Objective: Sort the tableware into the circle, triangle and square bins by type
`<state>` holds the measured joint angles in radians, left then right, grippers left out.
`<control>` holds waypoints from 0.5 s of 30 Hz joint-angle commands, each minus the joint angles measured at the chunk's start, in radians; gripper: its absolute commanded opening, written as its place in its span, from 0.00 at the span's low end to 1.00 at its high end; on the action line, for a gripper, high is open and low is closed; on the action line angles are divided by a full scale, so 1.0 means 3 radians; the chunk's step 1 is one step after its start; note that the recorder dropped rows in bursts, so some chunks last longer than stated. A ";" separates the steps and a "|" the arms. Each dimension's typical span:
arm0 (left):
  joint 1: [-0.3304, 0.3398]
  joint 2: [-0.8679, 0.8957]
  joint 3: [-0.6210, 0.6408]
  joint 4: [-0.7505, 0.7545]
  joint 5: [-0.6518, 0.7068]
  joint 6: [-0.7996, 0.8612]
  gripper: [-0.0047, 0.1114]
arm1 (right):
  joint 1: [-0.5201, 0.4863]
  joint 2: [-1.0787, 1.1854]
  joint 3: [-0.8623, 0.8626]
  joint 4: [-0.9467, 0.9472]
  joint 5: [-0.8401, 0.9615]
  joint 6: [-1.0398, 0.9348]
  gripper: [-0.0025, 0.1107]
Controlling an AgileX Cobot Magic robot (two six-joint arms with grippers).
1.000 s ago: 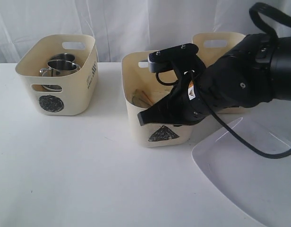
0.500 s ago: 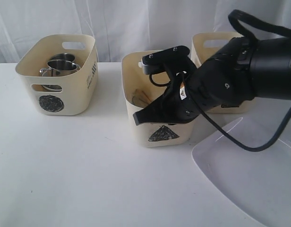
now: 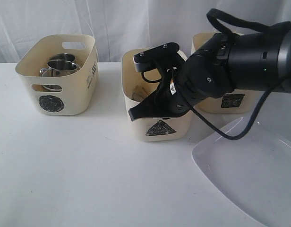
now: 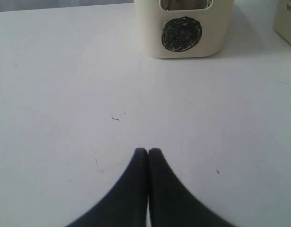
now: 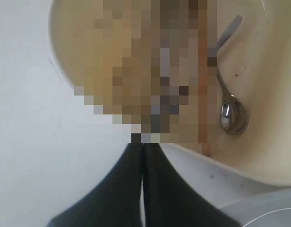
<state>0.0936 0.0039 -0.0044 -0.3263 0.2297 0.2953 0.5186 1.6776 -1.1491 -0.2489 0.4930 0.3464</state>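
Observation:
Two steel mugs [image 3: 60,66] stand in the circle bin [image 3: 55,90], which the left wrist view shows as the circle bin [image 4: 183,28]. My right gripper [image 3: 133,115] is shut and empty at the front rim of the triangle bin [image 3: 181,127]. In the right wrist view a steel spoon [image 5: 230,113] lies inside that bin beyond my right gripper [image 5: 143,144]; the rest of the contents are blurred. The square bin [image 3: 240,106] sits behind my right arm. The large white square plate [image 3: 254,175] lies at the front right. My left gripper [image 4: 148,152] is shut over the bare table.
A white curtain [image 3: 136,23] hangs behind the bins. My right arm's black cable [image 3: 221,130] loops down toward the plate. White tabletop [image 3: 89,170] stretches in front of the circle and triangle bins.
My right arm has swung left and slightly up, carrying its shut gripper leftward along the triangle bin's front. The triangle bin has shifted slightly back; the other bins, mugs and plate have stayed put.

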 commanded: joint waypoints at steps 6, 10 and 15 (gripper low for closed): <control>0.0013 -0.0013 0.0015 -0.0037 0.0008 0.0000 0.04 | -0.0002 0.0154 -0.0222 -0.0148 0.0003 -0.0035 0.02; 0.0013 -0.0013 0.0015 -0.0037 0.0008 0.0000 0.04 | -0.0002 0.0258 -0.0314 -0.0196 0.0068 -0.0035 0.02; 0.0013 -0.0013 0.0015 -0.0037 0.0008 0.0000 0.04 | -0.0007 0.0328 -0.0449 -0.0263 0.0068 -0.0035 0.02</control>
<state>0.0936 0.0039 -0.0044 -0.3263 0.2297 0.2953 0.5186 1.7718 -1.2587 -0.3009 0.5171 0.3464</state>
